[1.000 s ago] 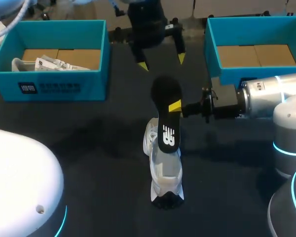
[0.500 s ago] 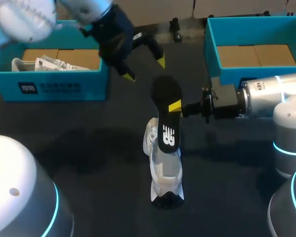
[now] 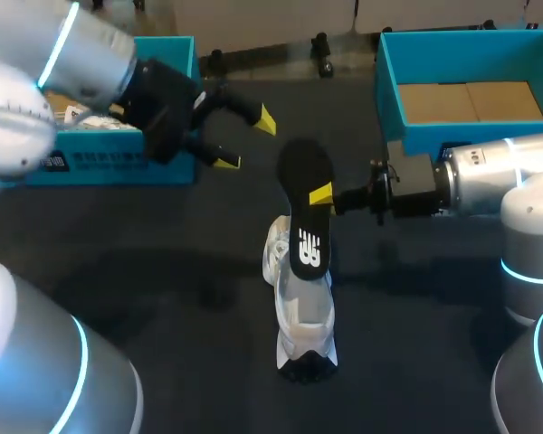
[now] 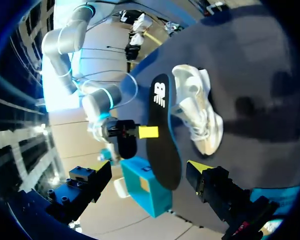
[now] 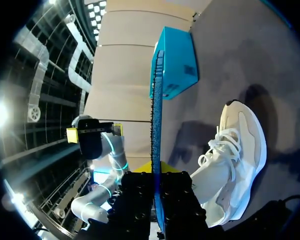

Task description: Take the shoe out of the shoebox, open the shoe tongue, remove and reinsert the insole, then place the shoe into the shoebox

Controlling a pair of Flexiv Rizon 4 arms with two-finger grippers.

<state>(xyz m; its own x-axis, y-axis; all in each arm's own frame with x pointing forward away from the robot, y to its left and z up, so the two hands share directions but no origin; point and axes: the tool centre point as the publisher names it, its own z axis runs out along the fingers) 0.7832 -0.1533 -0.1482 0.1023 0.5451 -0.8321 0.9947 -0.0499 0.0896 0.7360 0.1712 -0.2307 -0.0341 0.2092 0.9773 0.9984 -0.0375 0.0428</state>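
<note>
A white shoe (image 3: 300,312) lies on the dark table, toe toward the back edge; it also shows in the wrist views as shoe (image 4: 197,107) and shoe (image 5: 235,155). My right gripper (image 3: 324,195) is shut on the edge of the black insole (image 3: 305,212), holding it above the shoe's opening. Seen edge-on, the insole (image 5: 156,115) stands between the shut fingers of my right gripper (image 5: 157,181). My left gripper (image 3: 244,140) hangs open and holds nothing, left of the insole and apart from it. From my left gripper (image 4: 150,176), the insole (image 4: 162,135) lies straight ahead.
A teal shoebox (image 3: 118,161) at the back left holds paper and another white shoe behind my left arm. A second teal shoebox (image 3: 394,86) with a cardboard floor stands at the back right, just behind my right arm.
My left arm has swung from the back middle over to the left, and its open gripper now points right toward the insole. The right gripper, insole and shoe have not moved.
</note>
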